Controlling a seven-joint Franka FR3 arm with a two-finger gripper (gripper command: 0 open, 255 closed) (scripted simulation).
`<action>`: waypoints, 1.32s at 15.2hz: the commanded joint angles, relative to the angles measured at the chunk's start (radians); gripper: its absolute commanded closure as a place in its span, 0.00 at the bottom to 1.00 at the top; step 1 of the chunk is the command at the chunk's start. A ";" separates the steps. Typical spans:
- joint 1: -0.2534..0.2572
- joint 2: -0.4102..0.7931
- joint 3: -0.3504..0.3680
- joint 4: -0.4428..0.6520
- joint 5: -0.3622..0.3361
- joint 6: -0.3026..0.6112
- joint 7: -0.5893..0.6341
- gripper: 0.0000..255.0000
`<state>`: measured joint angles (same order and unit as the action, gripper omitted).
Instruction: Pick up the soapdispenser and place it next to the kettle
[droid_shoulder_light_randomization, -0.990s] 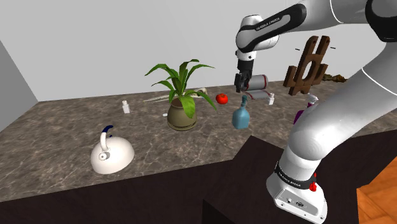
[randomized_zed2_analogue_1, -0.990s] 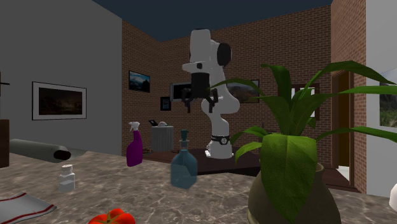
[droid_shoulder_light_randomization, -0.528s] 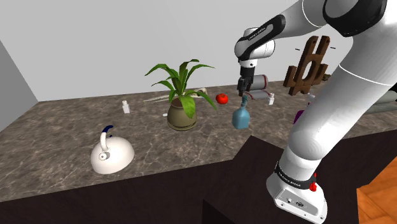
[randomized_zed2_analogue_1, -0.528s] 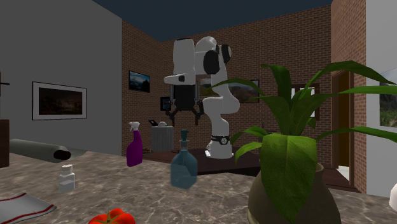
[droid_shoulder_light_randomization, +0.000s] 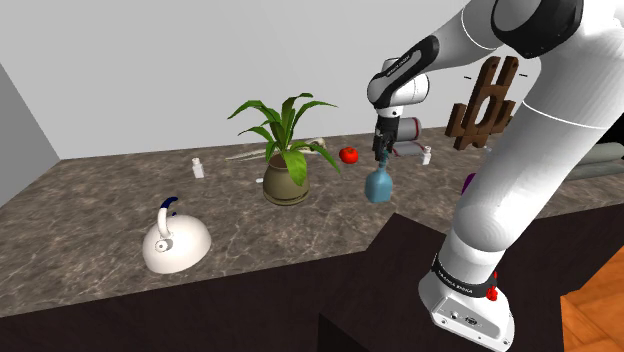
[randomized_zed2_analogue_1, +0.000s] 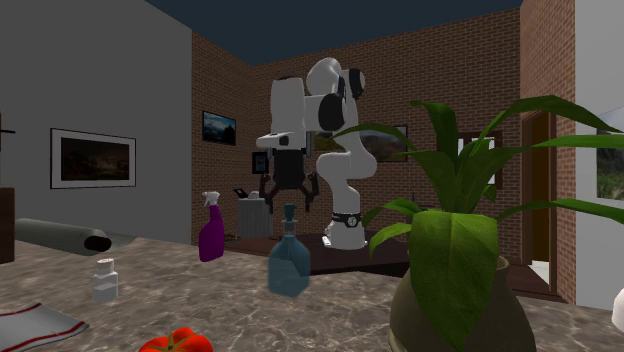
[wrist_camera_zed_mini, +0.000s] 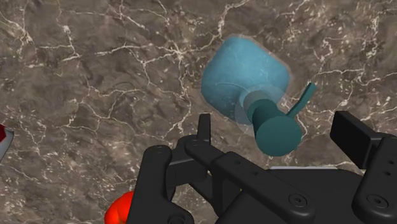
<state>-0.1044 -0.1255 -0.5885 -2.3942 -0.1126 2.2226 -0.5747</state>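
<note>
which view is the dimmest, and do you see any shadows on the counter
Second exterior view: dimmest, the plant and counter in low light. Shoulder view: bright, even light, no clear cast shadow beside the kettle or soap bottle. Wrist view: evenly lit, no shadow from the hand on the counter, a pale fringe round the soap bottle.

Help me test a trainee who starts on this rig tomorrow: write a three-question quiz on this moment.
1. True or false: the gripper is shut on the blue soap dispenser.
2. In the shoulder view, what stands between the dispenser and the white kettle? A. a tomato. B. a potted plant. C. a spray bottle.
3. In the wrist view, which part of the dispenser shows between the fingers?

Key: 1. False: it hangs open just above the dispenser. 2. B. 3. The pump head.
</note>
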 joint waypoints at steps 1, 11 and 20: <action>0.000 0.003 -0.001 -0.002 0.002 0.006 -0.001 0.00; 0.000 0.003 -0.001 -0.002 0.002 0.006 -0.001 1.00; -0.002 -0.034 0.007 0.023 -0.017 -0.053 0.013 1.00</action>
<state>-0.1057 -0.1482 -0.5837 -2.3765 -0.1236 2.1850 -0.5661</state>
